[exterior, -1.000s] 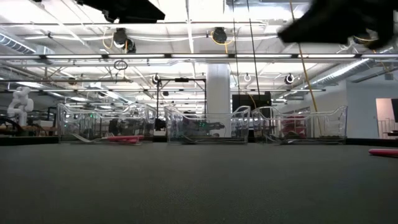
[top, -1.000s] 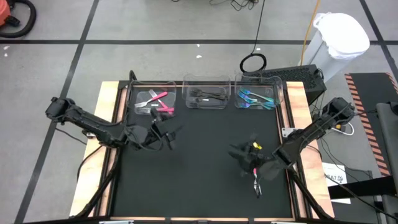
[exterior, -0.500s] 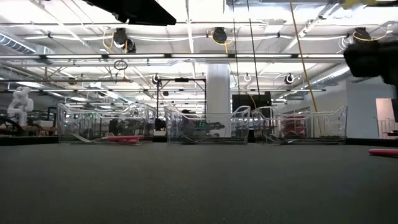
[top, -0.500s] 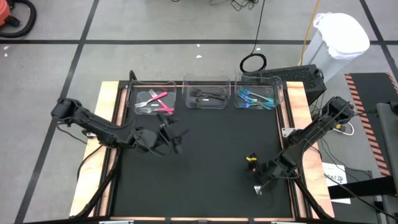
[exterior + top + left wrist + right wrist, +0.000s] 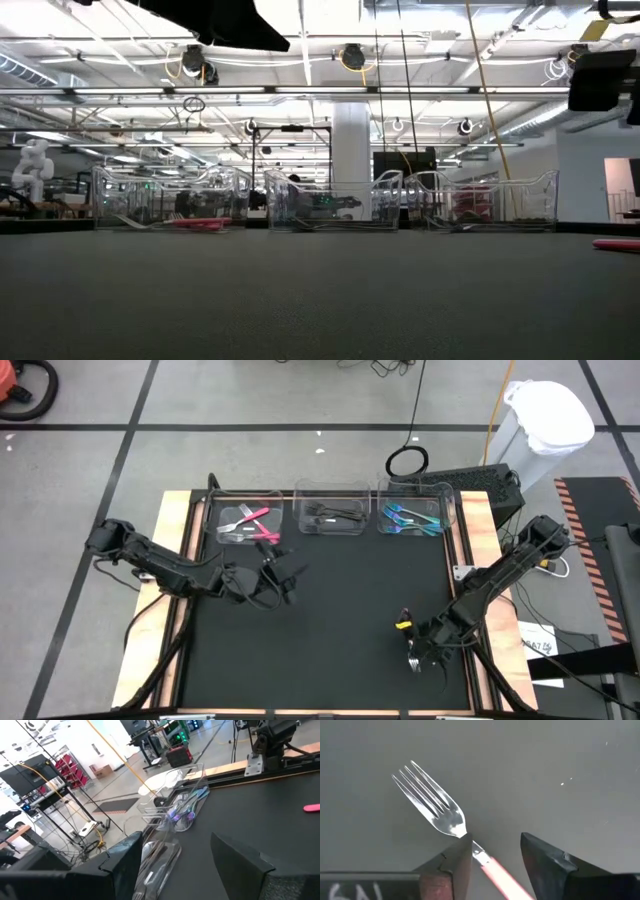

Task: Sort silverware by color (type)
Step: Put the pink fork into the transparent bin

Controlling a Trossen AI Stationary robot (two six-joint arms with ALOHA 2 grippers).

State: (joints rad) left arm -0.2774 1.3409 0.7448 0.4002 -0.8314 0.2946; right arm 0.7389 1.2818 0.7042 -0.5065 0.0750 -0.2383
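**benchrat:** So the right gripper [image 5: 417, 657] has swung back from mid-table over the last second and dropped down at the near right corner, right over the last loose piece, a pink-handled fork [image 5: 451, 829]. In the wrist view the fork lies flat on the mat, silver tines pointing away, and the pink handle runs back between the two fingers [image 5: 547, 859]. They're partly spread, straddling the handle, not pinched on it yet as far as the view shows.

**forkwatcher:** Means it's lined up for the pick, then. One stray left and the sort is nearly done, I'd guess. Where's the left one?

**benchrat:** The left gripper [image 5: 283, 578] has crept a bit to the right, and now hovers over the mat just in front of the left bin. Fingers stand apart with nothing between them. Looks like it's just waiting.

**forkwatcher:** And everything else is already binned?

**benchrat:** Yep. Three clear bins along the far edge: pink-handled pieces in the left bin [image 5: 243, 505], black ones in the middle bin [image 5: 334, 494], teal-handled ones in the right bin [image 5: 412, 500]. So the fork has to travel across the whole mat to the far left bin.

**forkwatcher:** What's the surface like?

**benchrat:** A black mat [image 5: 330, 630] with a fine texture, on a wooden-edged table [image 5: 176, 510]. From the low camera the pink handle just peeks in at the right edge. Beyond the table: grey floor with dark tape lines, a white-bagged bin [image 5: 548, 420] off to the right, and a big open lab with ceiling lights and a white pillar [image 5: 351, 150] behind.
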